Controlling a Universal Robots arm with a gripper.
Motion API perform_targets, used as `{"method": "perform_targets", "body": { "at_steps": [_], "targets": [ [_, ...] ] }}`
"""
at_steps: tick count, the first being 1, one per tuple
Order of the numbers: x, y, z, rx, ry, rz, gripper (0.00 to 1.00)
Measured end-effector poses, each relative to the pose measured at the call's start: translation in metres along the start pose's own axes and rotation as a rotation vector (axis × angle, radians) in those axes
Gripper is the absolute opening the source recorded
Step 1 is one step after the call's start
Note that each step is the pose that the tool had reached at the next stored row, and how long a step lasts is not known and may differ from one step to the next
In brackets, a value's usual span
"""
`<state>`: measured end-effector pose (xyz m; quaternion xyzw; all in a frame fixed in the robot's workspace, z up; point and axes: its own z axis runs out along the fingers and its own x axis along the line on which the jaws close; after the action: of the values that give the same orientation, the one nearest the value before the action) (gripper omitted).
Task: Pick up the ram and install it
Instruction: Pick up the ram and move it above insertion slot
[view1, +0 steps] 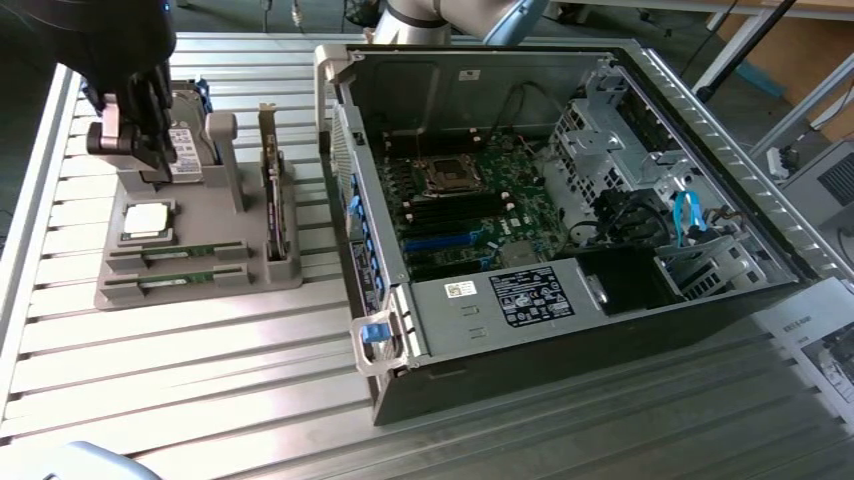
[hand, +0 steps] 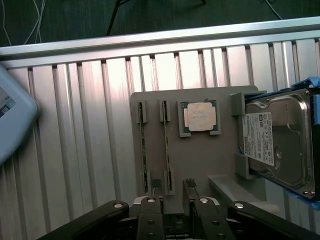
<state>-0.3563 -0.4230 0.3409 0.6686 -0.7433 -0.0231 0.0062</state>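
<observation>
Two green ram sticks (view1: 179, 252) (view1: 179, 277) lie on edge, side by side, in slots of a grey holder tray (view1: 160, 295) on the exterior view's left. In the wrist view they show as two thin parallel strips (hand: 142, 150) (hand: 166, 145). My gripper (view1: 136, 150) hangs high above the tray, near the ends of the sticks. In the wrist view my gripper (hand: 172, 187) stands open, its fingertips (hand: 156, 186) apart and nothing between them.
The tray also holds a silver processor chip (hand: 200, 116), a hard drive (hand: 277, 142) and an upright expansion card (view1: 276, 200). An open computer case (view1: 574, 300) with its motherboard (view1: 467, 200) lies on the exterior view's right. A pale grey object (hand: 12, 120) sits beside the tray.
</observation>
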Motion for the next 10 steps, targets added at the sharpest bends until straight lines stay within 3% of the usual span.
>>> {"method": "perform_targets", "body": {
  "at_steps": [10],
  "targets": [
    [0.000,-0.0005,0.0115,0.0000,0.0000,0.000,0.30]
  ]
}}
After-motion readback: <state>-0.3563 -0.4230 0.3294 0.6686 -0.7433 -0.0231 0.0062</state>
